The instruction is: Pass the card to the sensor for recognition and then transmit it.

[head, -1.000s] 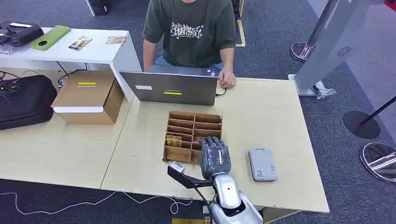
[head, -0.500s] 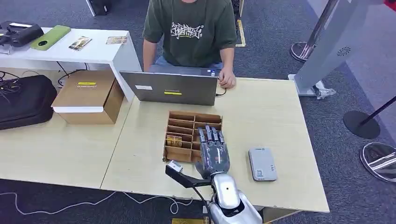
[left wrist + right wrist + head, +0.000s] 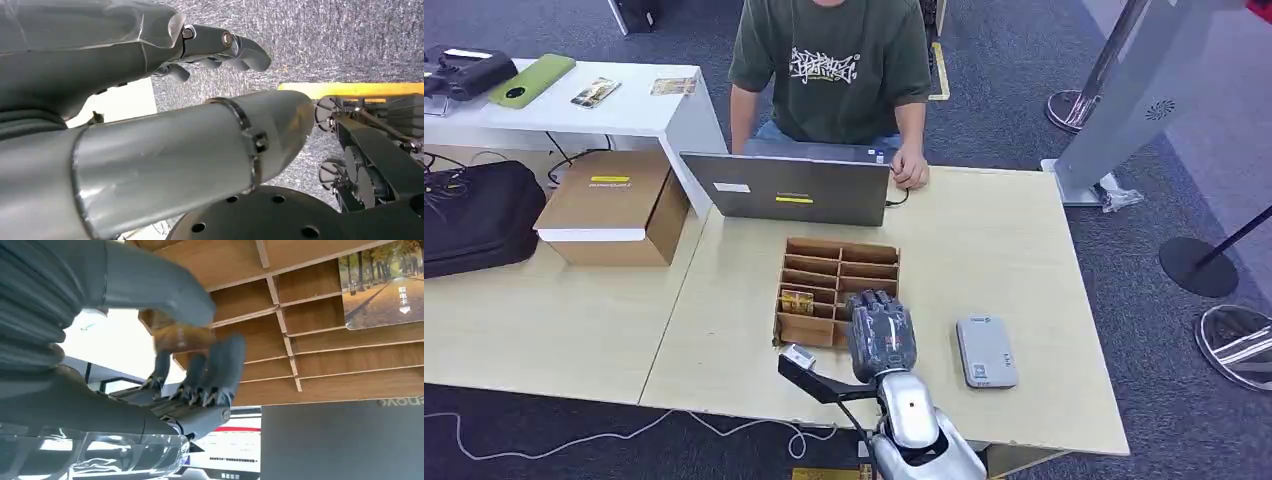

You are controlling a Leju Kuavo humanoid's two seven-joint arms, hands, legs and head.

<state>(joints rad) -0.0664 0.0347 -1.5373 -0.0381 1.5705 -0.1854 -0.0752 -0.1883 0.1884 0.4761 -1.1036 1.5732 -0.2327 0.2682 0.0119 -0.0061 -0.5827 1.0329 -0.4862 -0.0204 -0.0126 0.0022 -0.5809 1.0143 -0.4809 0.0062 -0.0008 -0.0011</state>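
Note:
My right hand (image 3: 882, 335) hangs over the near right slots of the wooden card organizer (image 3: 824, 250), fingers curled down into it. In the right wrist view the thumb and fingers (image 3: 200, 375) pinch a blurred orange-brown card (image 3: 172, 335) above the wooden dividers (image 3: 310, 260). Another card with an autumn picture (image 3: 382, 285) stands in a left-column slot (image 3: 796, 302). The grey card sensor (image 3: 986, 350) lies flat on the table just right of the hand. My left hand (image 3: 225, 45) hangs beside my body over the carpet, holding nothing.
A laptop (image 3: 789, 188) stands behind the organizer, with a person (image 3: 834, 70) seated at it, one hand on the table's far edge. A cardboard box (image 3: 614, 205) and a black bag (image 3: 474, 215) sit on the left table. A white side table (image 3: 624, 110) is beyond.
Half a second ago my right hand's fingers were stretched out over the slots; now they have curled in and closed on a card. Nothing else has moved.

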